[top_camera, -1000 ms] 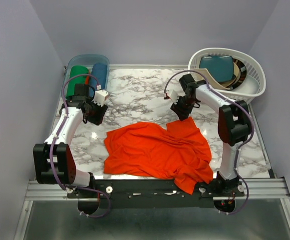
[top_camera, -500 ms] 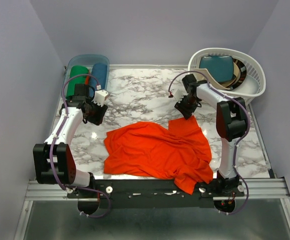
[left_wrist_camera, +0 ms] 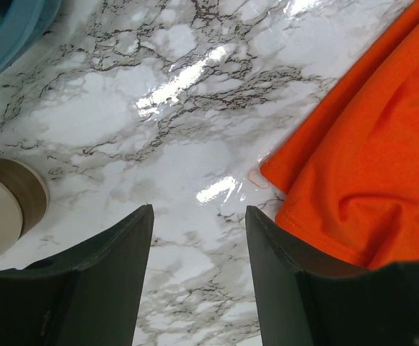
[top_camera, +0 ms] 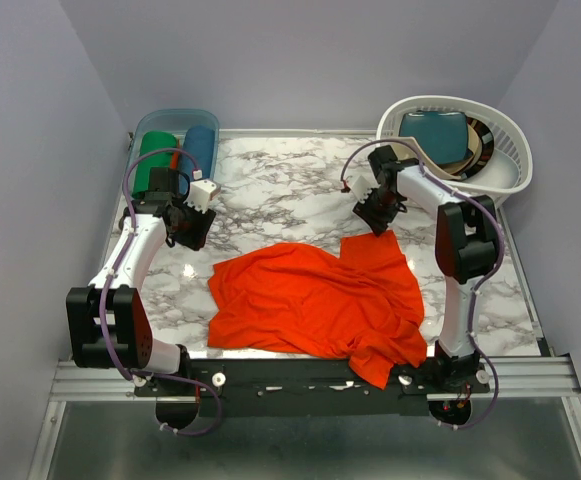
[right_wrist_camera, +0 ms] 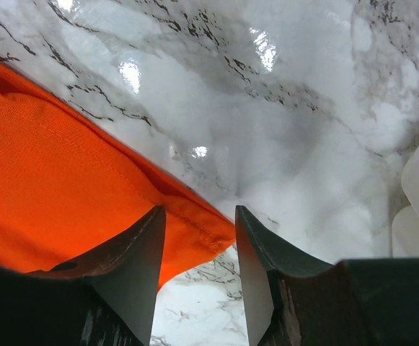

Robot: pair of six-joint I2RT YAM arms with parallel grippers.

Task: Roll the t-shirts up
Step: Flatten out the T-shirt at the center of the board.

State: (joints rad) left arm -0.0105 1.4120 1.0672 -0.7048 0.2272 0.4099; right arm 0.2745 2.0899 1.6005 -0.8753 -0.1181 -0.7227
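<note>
Jaws parted and empty, the right gripper (right_wrist_camera: 198,216) is hovering over the corner of the orange t-shirt (top_camera: 310,305) nearest the white basket (top_camera: 515,182). The left gripper (left_wrist_camera: 198,216), likewise parted and empty, is hanging beside the cloth's edge farthest from that basket.

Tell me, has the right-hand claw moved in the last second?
Yes. The right gripper has shifted slightly to the right in the top view, toward the white basket.
</note>
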